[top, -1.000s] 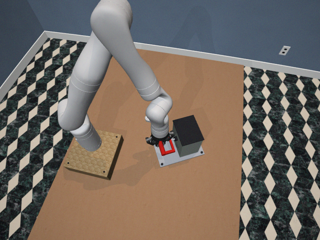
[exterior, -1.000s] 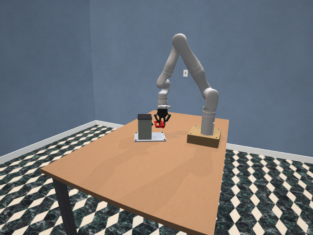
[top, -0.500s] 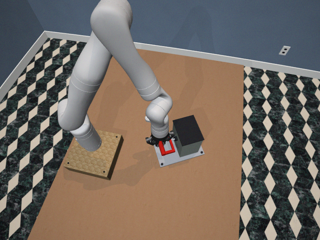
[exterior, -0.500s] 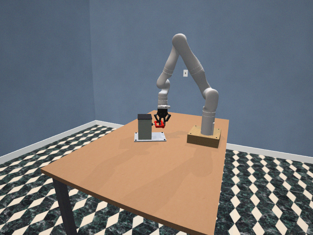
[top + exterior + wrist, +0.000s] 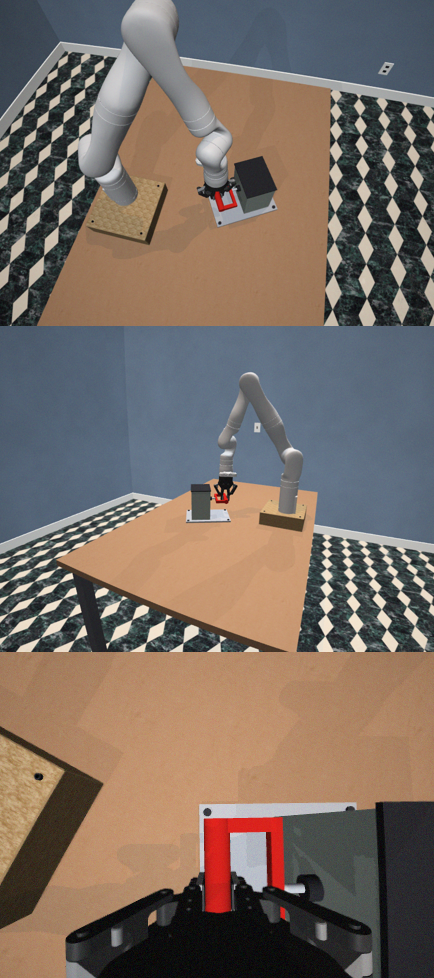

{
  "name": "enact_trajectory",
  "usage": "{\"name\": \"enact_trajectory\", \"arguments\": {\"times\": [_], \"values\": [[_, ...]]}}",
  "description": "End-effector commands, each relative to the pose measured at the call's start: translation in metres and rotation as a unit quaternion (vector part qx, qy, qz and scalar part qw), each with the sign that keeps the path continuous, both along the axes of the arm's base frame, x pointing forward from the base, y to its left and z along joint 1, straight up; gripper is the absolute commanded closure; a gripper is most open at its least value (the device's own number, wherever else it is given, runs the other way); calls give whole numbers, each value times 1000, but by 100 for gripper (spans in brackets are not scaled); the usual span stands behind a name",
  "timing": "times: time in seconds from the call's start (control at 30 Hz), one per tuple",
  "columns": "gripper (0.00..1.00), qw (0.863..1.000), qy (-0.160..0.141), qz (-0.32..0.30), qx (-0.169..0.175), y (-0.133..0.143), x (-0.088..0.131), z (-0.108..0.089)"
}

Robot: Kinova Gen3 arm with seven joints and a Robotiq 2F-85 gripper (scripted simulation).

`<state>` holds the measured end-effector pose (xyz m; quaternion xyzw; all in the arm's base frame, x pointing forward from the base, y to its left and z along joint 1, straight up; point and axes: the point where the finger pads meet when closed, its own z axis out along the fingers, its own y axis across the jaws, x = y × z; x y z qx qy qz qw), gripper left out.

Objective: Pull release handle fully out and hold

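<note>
Red release handle (image 5: 218,862) pinched in gripper (image 5: 218,891).
Narrowly parted fingers clamped on grip bar, over grey base plate (image 5: 224,218), beside dark-topped box (image 5: 254,182). No writing legible.

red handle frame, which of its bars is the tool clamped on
The outer grip bar, farthest from the grey housing. The tool pinches it; the bar nearest the housing stays free.

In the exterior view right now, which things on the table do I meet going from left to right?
Grey box housing with a black top on its light grey base plate → red U-shaped release handle, gripped by the black hand → tan wooden pedestal block → grey arm's lower column.
</note>
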<state>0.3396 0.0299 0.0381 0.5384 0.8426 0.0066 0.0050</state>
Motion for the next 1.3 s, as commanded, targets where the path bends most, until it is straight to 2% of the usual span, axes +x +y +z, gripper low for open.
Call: {"name": "enact_trajectory", "arguments": {"times": [0.0,0.73,1.27], "values": [[100,1000,5,-2,0,-4,-9,0],[100,1000,5,-2,0,-22,-47,0],[100,1000,5,-2,0,-24,-52,0]]}}
